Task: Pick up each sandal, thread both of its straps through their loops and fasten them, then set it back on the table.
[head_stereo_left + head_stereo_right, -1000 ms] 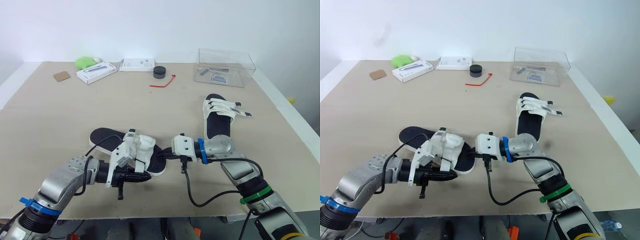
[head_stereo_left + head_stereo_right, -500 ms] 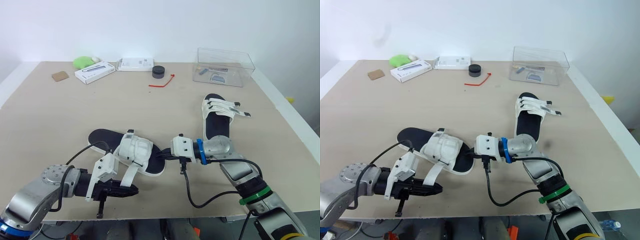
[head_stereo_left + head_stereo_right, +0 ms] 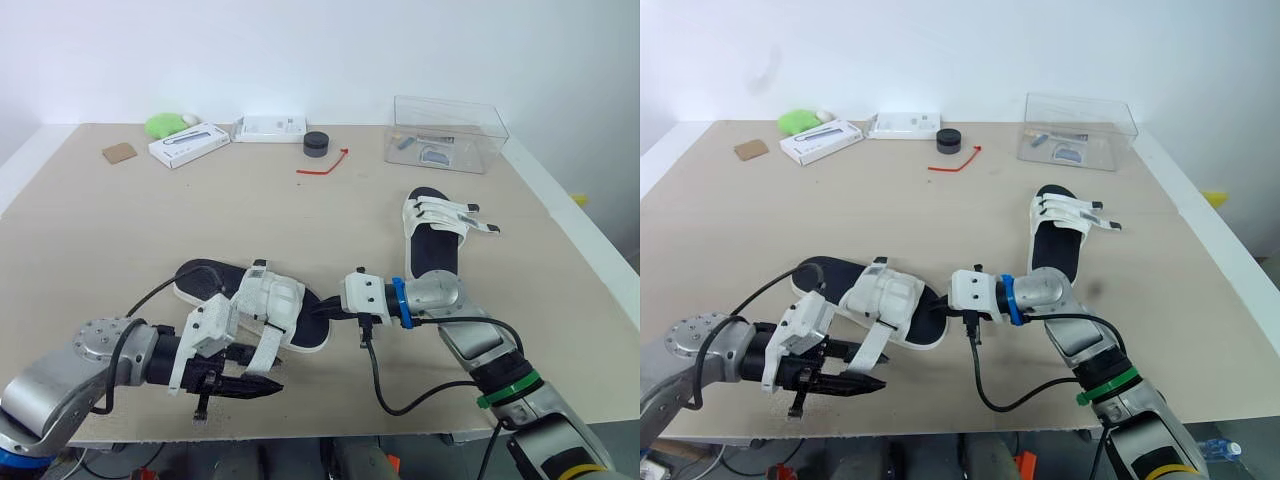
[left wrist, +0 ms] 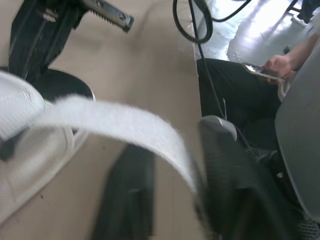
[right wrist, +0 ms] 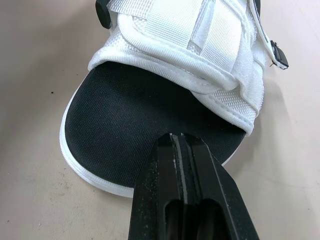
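1. The left gripper [image 3: 865, 367], spread open, is at the loose strap [image 4: 115, 125] of the near sandal [image 3: 265, 305], which now hangs between its jaws.
2. The right gripper [image 5: 175, 142], pinched closed, pins the toe to the table [image 3: 100, 230]; nothing is fastened yet.

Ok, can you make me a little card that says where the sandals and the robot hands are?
Near sandal: on the table, one white strap loose
Far sandal: on the table, to the right, apart from both grippers
Left gripper: open, at the loose strap's end
Right gripper: shut, tip at the near sandal's black footbed
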`<state>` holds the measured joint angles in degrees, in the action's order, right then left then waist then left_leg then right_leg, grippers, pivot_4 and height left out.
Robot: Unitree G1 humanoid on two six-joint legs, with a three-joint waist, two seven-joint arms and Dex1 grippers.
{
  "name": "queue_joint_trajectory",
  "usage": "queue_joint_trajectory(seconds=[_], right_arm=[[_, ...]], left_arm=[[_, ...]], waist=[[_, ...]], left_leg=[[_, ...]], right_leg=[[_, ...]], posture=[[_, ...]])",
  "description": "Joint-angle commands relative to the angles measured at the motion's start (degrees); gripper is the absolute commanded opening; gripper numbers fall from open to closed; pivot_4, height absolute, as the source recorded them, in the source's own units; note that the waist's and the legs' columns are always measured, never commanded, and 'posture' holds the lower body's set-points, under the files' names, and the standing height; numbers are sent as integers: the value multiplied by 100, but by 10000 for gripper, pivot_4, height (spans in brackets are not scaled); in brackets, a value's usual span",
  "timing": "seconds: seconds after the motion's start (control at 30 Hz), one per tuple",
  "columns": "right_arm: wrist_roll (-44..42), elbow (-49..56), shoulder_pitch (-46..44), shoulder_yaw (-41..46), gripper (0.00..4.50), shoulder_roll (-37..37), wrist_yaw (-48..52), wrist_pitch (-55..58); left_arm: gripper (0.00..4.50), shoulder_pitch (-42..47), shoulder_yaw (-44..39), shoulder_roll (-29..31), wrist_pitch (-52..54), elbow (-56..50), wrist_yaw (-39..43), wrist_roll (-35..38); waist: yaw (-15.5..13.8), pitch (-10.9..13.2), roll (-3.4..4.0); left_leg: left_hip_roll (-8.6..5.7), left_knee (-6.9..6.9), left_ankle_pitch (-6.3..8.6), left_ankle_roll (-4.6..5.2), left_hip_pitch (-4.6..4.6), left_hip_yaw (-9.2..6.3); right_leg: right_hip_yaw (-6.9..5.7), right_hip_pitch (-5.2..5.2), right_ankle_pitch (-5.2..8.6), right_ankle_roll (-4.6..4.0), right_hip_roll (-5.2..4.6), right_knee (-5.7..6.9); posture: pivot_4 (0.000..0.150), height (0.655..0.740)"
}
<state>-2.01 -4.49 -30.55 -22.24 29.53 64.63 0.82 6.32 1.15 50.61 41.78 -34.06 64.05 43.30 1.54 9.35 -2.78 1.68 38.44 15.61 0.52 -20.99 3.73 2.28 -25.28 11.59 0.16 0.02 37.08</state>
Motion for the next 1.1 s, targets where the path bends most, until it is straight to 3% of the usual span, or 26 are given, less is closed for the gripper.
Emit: queue_joint_trajectory(seconds=[0.03, 0.1, 0.13, 0.57, 0.97, 1.07, 1.1], right_arm=[[235, -236, 84, -130, 0, 59, 5, 93], [235, -229, 94, -130, 0, 62, 2, 97], [234, -221, 100, -130, 0, 62, -3, 104], [235, -151, 156, -110, 0, 73, -62, 160], [237, -71, 193, -95, 0, 142, -87, 215], [238, -50, 206, -99, 0, 149, -89, 223], [240, -43, 210, -102, 0, 154, -89, 224]], left_arm=[[33749, 485, -217, -52, 109, 136, -89, 260], [42656, 828, -174, -211, 94, 382, -209, 222], [44001, 989, -108, -292, 10, 530, -247, 110], [44001, 1986, 801, -917, -1146, 2103, 195, -1213], [44001, 2824, 1005, -1357, -1421, 2943, 727, -1533], [35678, 2971, 1057, -1429, -1391, 3069, 884, -1562], [30703, 3029, 1063, -1455, -1364, 3115, 931, -1558]], waist=[[-5, 0, 0], [-7, 0, 0], [-11, 0, 0], [-11, -1, -1], [-20, -1, -2], [-18, -1, -2], [-18, -1, -2]], left_leg=[[0, 1, 0, 0, 0, -1], [-1, 2, -1, 0, 1, 0], [-1, 2, -1, 0, 2, 0], [-3, 2, -1, 0, 4, 5], [-5, 6, -1, 0, -3, 4], [-5, 9, -1, 0, -4, 7], [-6, 9, -1, 0, -4, 7]], right_leg=[[-1, 0, 0, 0, 1, 0], [1, 2, -3, 1, 2, 0], [2, 2, -3, 1, 2, 0], [12, 4, -10, 2, 7, 0], [12, 3, -20, 17, 6, -1], [16, 3, -19, 16, 6, -1], [16, 2, -19, 16, 6, -1]], posture=[[1500, 7400], [1500, 7400], [1500, 7400], [1500, 7400], [1500, 7400], [1500, 7400], [1500, 7400]])
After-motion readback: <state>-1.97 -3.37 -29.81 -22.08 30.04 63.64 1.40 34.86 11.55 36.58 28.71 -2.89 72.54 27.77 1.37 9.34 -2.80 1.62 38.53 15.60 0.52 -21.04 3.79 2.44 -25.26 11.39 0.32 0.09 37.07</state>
